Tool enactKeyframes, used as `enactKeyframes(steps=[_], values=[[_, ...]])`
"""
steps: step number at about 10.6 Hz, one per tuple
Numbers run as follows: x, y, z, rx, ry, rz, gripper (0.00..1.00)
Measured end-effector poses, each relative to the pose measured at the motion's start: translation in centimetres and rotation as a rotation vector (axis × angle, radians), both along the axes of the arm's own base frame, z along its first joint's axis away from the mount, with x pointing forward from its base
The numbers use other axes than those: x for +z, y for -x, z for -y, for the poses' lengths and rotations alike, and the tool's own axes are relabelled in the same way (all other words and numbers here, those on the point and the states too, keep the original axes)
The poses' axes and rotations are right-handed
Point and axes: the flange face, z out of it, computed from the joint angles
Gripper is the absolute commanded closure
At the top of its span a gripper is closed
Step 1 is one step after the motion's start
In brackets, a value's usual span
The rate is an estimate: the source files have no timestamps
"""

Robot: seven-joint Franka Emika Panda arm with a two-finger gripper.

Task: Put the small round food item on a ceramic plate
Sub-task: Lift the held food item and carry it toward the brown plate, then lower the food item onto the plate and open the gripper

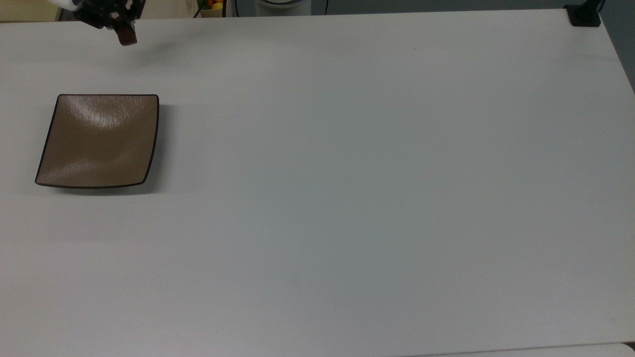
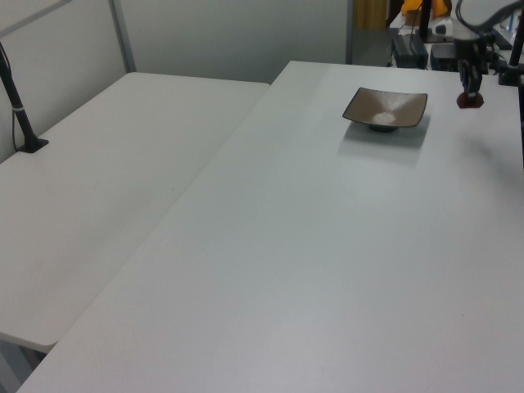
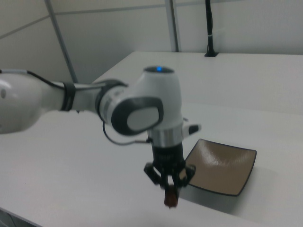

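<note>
Clenched on the small round food item (image 1: 127, 37) at the top view's upper left, the tool (image 1: 124, 32) could drop it onto the counter (image 1: 347, 173) short of the ceramic plate (image 1: 99, 141) if the pinch slips.

The top view looks steeply down on the white table (image 1: 347, 198). The left view looks low along its length from afar, while the right view sits close. All three share the ceramic plate (image 1: 99, 141) (image 2: 386, 109) (image 3: 222, 168).

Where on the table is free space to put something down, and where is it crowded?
The white table is bare from the brown plate across to the top view's right edge and down to its bottom edge. The crowded spot is the top view's upper left corner, where the gripper holds the small red-brown food item above the table.
</note>
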Motion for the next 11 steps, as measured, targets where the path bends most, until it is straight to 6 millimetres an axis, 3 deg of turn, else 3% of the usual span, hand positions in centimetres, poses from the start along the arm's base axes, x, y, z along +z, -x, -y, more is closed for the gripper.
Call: enactKeyframes(steps=[3, 5, 8, 11], values=[[7.5, -2.3, -1.2, -0.029, -0.078, 0.065, 0.75], [10.1, -3.2, -1.7, -0.074, -0.078, 0.104, 0.75], [10.2, -5.6, -2.6, -0.131, -0.045, 0.115, 0.74], [7.4, -9.0, -1.4, -0.186, 0.019, 0.181, 0.73]])
